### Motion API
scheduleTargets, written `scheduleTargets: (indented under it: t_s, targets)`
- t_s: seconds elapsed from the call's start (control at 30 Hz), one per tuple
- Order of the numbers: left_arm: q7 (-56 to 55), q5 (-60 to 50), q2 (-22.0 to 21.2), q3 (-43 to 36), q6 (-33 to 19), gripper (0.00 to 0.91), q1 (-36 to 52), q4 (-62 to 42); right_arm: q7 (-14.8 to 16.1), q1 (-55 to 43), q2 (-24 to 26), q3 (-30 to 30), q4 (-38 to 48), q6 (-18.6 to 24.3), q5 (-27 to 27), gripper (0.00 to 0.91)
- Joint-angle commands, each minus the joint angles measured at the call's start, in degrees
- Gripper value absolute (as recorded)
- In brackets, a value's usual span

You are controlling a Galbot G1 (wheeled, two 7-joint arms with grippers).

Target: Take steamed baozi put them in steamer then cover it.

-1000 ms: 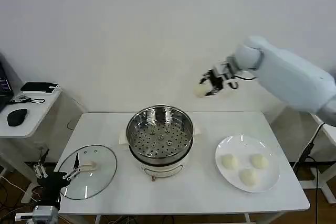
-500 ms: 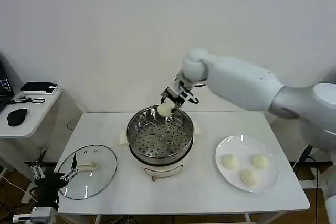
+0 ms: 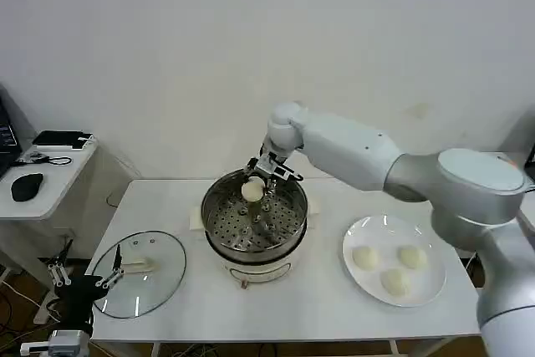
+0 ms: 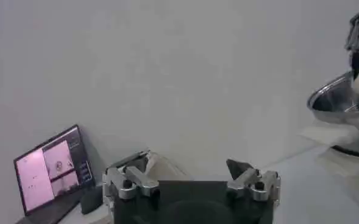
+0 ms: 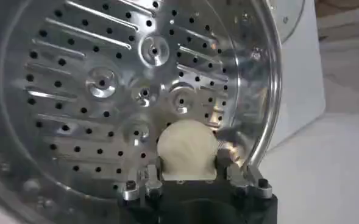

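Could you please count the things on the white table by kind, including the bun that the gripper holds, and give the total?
Steamed baozi: 4 (one in the right gripper above the steamer, three on the plate)
Steamer: 1
Cover: 1
Plate: 1
Total: 7

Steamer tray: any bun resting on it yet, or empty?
Empty. The steamer shows bare perforated tray; the one baozi above it is gripped by the right gripper.

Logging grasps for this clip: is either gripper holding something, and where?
The right gripper pinches one baozi by its sides, above the steamer.
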State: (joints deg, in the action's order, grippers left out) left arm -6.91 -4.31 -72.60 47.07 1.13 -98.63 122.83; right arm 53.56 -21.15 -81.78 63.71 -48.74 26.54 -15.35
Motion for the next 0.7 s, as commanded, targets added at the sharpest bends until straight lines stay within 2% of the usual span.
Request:
scheduleTargets:
  t_s: [0.03, 0.07, 0.1, 0.17, 0.2, 0.3, 0.4, 0.43, 0.57, 0.6, 0.67, 0.7]
  targets:
    - [0.0, 0.0, 0.0, 0.1, -0.1, 0.907, -0.1, 0.1, -1.3, 2.0, -2.2, -0.6, 4.1, 3.5, -5.0, 0.595]
    - [0.1, -0.1, 0.0, 0.1, -0.2, 0.907, -0.1, 0.1, -1.6, 2.2, -2.4, -1.0, 4.5, 4.0, -6.2, 0.595]
    - [0.1, -0.1, 0.0, 0.1, -0.3, 0.907, -0.2, 0.1, -2.0, 2.5, -2.7, -1.5, 5.3, 4.6, -7.4, 0.655]
    - [0.1, -0.2, -0.1, 0.0, -0.4, 0.907, -0.2, 0.1, -2.2, 2.6, -2.9, -1.7, 6.3, 4.9, -7.9, 0.856]
    - [0.1, -0.2, -0.1, 0.0, -0.5, 0.907, -0.2, 0.1, -2.7, 2.6, -3.0, -1.8, 6.7, 5.5, -8.3, 0.907]
    - [0.1, -0.2, -0.2, -0.1, -0.5, 0.907, -0.1, 0.3, -4.0, 2.2, -2.4, -1.5, 6.0, 6.2, -8.7, 0.907]
    - [0.0, -0.1, -0.3, -0.1, -0.4, 0.907, 0.0, 0.3, -3.5, 0.4, 0.1, -1.1, 1.8, 5.4, -7.4, 0.907]
    - [0.0, -0.2, -0.4, -0.2, -0.4, 0.907, 0.0, 0.2, -3.3, -0.7, 1.1, -0.8, 0.2, 4.9, -6.0, 0.907]
    - [0.1, -0.1, -0.3, -0.5, -0.4, 0.907, 0.2, 0.3, -1.0, -7.0, 7.4, 1.6, -11.0, -0.3, 7.0, 0.907]
    - [0.1, 0.0, -0.2, -0.5, -0.4, 0.907, 0.3, 0.1, -0.7, -10.0, 9.5, 2.6, -15.1, -3.7, 10.9, 0.907]
    - [0.1, 0.1, 0.1, -0.6, -0.4, 0.907, 0.7, -0.1, -0.6, -13.1, 13.6, 3.5, -19.4, -6.4, 15.7, 0.907]
    - [0.1, 0.2, 0.3, -0.7, -0.4, 0.907, 0.9, -0.2, -0.7, -13.5, 15.2, 3.6, -20.6, -7.0, 16.2, 0.907]
